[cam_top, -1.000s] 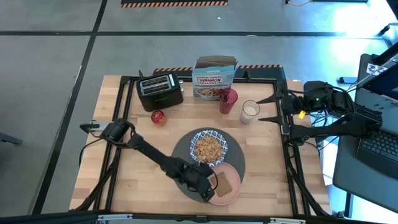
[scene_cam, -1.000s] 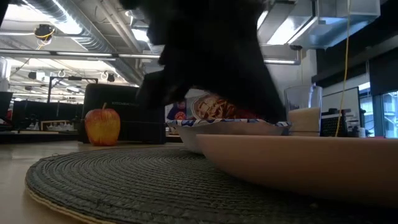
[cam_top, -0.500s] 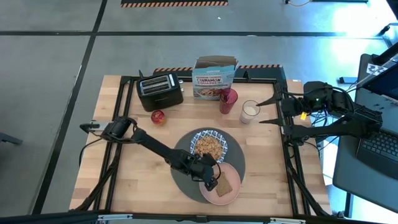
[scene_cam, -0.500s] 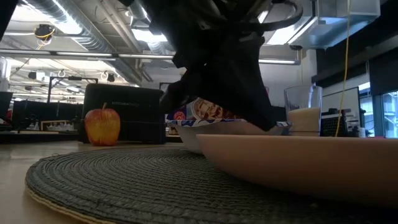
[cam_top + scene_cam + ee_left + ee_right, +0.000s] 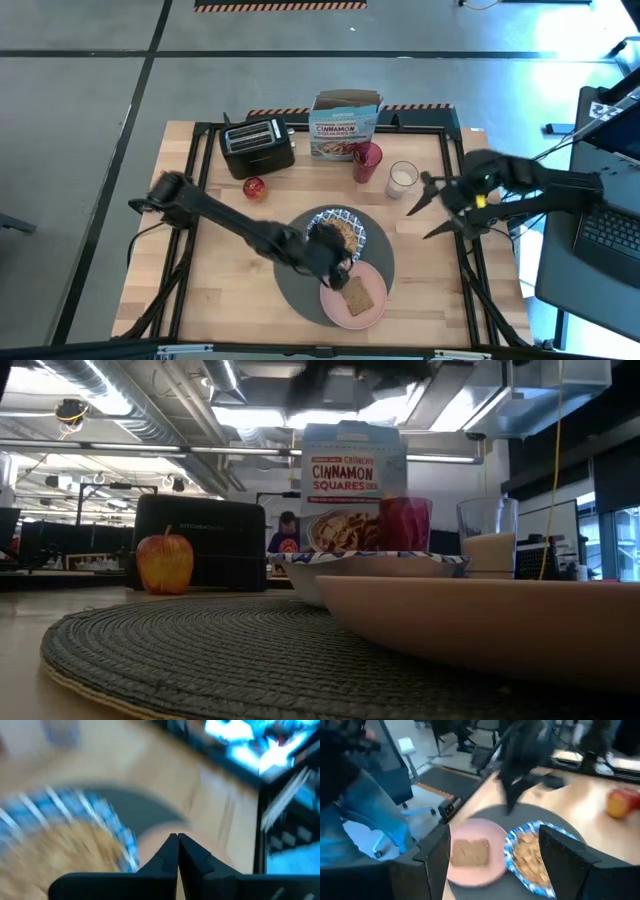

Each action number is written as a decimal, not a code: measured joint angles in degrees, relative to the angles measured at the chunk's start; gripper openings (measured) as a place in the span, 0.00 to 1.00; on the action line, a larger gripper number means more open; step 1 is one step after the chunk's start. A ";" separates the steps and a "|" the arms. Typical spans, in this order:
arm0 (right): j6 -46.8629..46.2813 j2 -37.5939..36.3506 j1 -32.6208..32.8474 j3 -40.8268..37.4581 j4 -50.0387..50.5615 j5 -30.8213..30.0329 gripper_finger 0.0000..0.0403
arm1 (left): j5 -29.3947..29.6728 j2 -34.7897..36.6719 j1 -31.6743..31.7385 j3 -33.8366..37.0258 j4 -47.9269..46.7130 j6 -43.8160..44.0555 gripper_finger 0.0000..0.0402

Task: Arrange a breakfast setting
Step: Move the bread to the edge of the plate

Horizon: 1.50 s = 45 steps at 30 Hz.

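The breakfast setting lay in the middle of the table: from above, the mat (image 5: 300, 285) carried the bowl (image 5: 336, 235) and the plate (image 5: 356, 296), with the left gripper (image 5: 335, 268) between them. The tumbler (image 5: 367, 160) and milk glass (image 5: 401, 178) stood behind, near the right gripper (image 5: 440, 208).

In the left wrist view, its fingers (image 5: 172, 856) were pressed together, empty, beside the bowl (image 5: 65, 820).

In the right wrist view, the jaws stood wide apart, the plate (image 5: 472, 857) well beyond them.
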<state>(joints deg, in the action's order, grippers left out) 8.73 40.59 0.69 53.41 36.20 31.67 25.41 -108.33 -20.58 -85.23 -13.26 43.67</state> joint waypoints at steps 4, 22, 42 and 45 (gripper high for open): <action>-7.77 0.37 8.44 -8.68 -17.22 -5.52 0.62 | 4.94 10.37 1.63 0.00 0.74 -11.00 0.00; -21.33 36.83 31.57 -12.94 -40.96 -30.74 0.58 | -18.95 41.54 18.20 -0.04 -20.66 -35.30 0.00; -14.52 58.88 31.39 7.17 -28.37 -35.95 0.02 | -27.39 44.88 20.92 12.14 -18.00 -33.68 0.00; -15.12 58.83 31.39 7.17 -26.80 -37.87 0.03 | -27.92 45.67 20.94 14.77 -14.32 -32.94 0.00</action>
<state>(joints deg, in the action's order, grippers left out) -6.40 99.42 32.08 60.58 9.39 -6.20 -2.51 -62.67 0.36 -70.46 -27.58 10.74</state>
